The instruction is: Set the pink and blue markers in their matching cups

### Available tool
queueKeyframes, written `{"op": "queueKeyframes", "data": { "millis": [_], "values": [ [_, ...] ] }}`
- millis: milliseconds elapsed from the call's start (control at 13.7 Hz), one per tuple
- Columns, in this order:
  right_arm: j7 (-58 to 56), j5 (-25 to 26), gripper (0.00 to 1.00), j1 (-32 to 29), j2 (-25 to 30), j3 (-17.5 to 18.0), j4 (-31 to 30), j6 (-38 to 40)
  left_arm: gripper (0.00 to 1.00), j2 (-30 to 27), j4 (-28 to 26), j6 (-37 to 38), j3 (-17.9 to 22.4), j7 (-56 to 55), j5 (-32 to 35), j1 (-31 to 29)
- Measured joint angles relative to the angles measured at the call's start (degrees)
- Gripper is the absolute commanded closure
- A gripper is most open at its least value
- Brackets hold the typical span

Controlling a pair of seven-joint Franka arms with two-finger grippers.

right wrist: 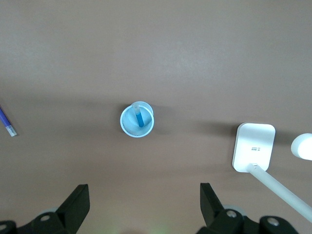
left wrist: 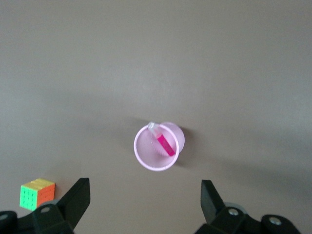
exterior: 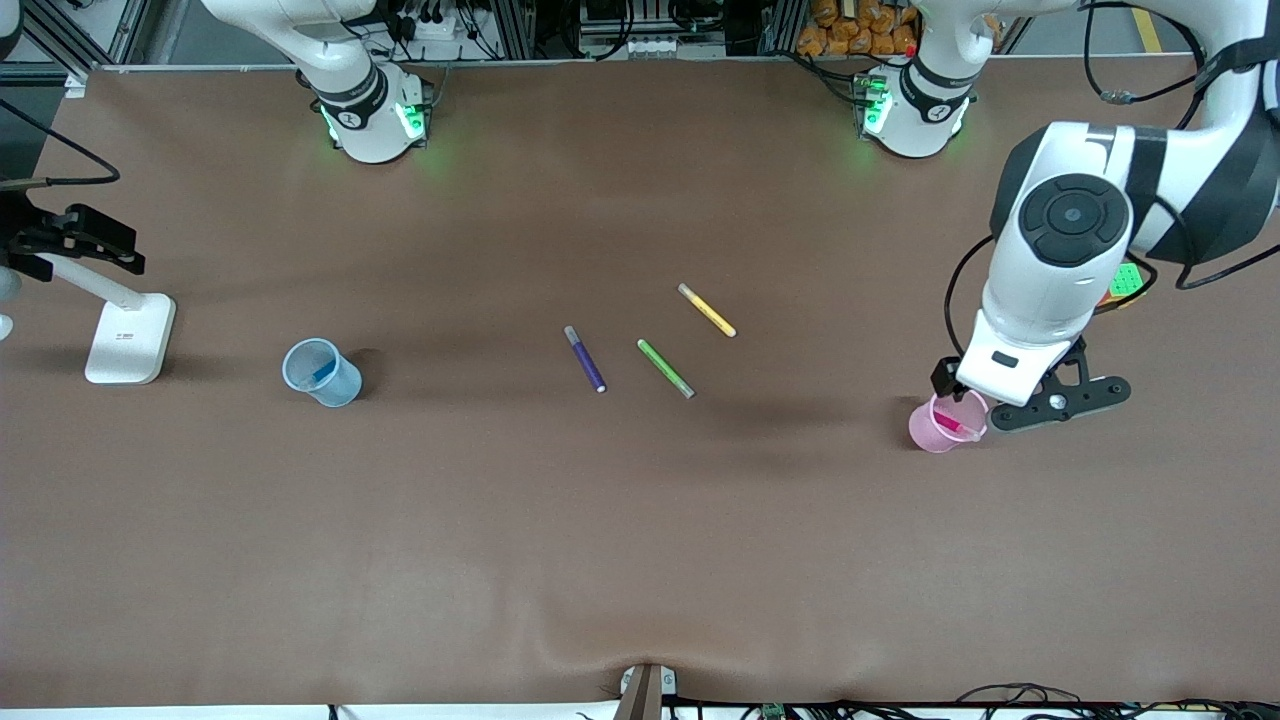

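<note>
The pink marker (exterior: pixel 948 423) stands tilted inside the light pink cup (exterior: pixel 932 432) near the left arm's end of the table. It also shows in the left wrist view (left wrist: pixel 165 144), in the same cup (left wrist: pixel 146 163). My left gripper (exterior: pixel 975 395) hangs over the pink cup, open and empty (left wrist: pixel 145 195). The blue marker (exterior: pixel 322 373) leans inside the light blue cup (exterior: pixel 338 386) toward the right arm's end. My right gripper (right wrist: pixel 144 195) is open and empty, high over the table by the blue cup (right wrist: pixel 127 127) with the blue marker (right wrist: pixel 140 119) in it. It is at the left edge of the front view.
A dark purple pen (exterior: pixel 585 359), a green pen (exterior: pixel 666 368) and a yellow pen (exterior: pixel 707 310) lie mid-table. A colour cube (exterior: pixel 1127 280) sits under the left arm. A white lamp base (exterior: pixel 130 340) stands at the right arm's end.
</note>
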State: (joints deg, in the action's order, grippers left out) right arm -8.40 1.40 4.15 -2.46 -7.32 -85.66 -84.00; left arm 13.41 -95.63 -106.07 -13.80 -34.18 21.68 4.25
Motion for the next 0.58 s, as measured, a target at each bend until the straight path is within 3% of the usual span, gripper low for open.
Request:
{"op": "queueKeyframes", "data": {
  "millis": [365,584],
  "values": [
    [-0.2,-0.3,0.0,0.0,-0.6,0.1,1.6,0.4,0.0,-3.5,0.4,7.7,0.0,5.2,-4.0,0.0],
    [-0.2,-0.3,0.0,0.1,-0.7,0.1,3.7,1.3,0.0,-5.5,3.9,14.0,0.2,9.3,-8.6,0.0]
  ]
}}
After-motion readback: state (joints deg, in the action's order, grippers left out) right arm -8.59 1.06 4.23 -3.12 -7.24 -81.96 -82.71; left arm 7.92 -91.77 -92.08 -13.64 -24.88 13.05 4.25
